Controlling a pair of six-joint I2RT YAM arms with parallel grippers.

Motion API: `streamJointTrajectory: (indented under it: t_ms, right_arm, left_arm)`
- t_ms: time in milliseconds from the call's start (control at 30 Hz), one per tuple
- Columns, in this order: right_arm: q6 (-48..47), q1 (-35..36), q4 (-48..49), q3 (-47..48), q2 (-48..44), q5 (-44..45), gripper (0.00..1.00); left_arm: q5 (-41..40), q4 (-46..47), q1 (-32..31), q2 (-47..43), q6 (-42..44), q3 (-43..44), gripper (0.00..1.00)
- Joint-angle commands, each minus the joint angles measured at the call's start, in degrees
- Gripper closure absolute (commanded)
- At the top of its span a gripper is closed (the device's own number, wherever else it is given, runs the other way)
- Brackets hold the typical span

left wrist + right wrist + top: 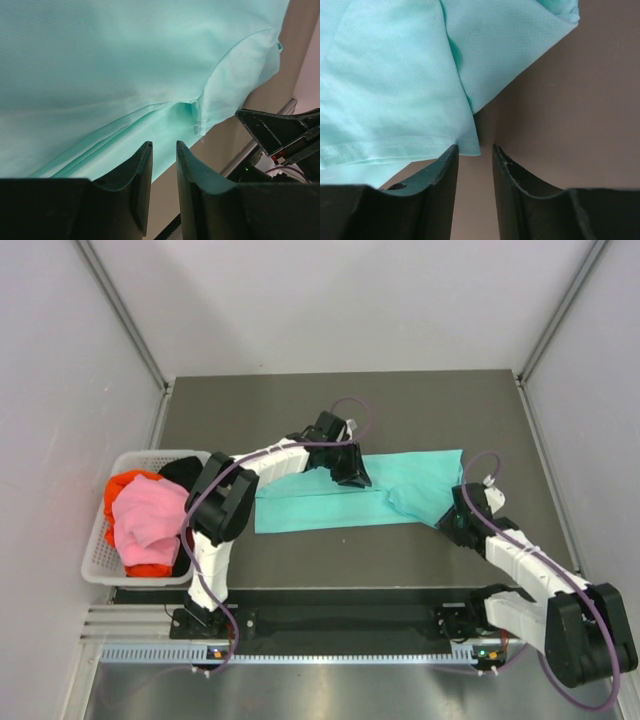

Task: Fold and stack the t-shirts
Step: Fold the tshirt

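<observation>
Left end effector (163, 146), jaws narrowly parted and empty, hovers over the middle of the teal t-shirt (320, 508). The right end effector (474, 148), likewise parted and empty, sits at a hem corner. The shirt lies stretched on the worktop (420, 410), apparently mid-fold. Next: pinch both edges, then fold across.
</observation>
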Motion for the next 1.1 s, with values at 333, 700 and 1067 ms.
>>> streamJointTrajectory:
  t_ms: [333,700,1067]
  right_arm:
    - [-0.67,-0.25,4.21,0.22,-3.28,2.47,1.00]
    - [-6.38,-0.68,4.73,6.63,-1.10,5.63,1.00]
    - [-8.94,-5.34,7.02,12.61,9.02,4.49,1.00]
  left_arm:
    - [-5.53,-5.19,1.95,-4.68,3.97,-1.08,0.69]
    - [-3.68,-2.73,1.87,-7.32,2.47,-2.49,0.69]
    - [-3.59,-2.99,1.87,-6.35,2.38,-1.52,0.69]
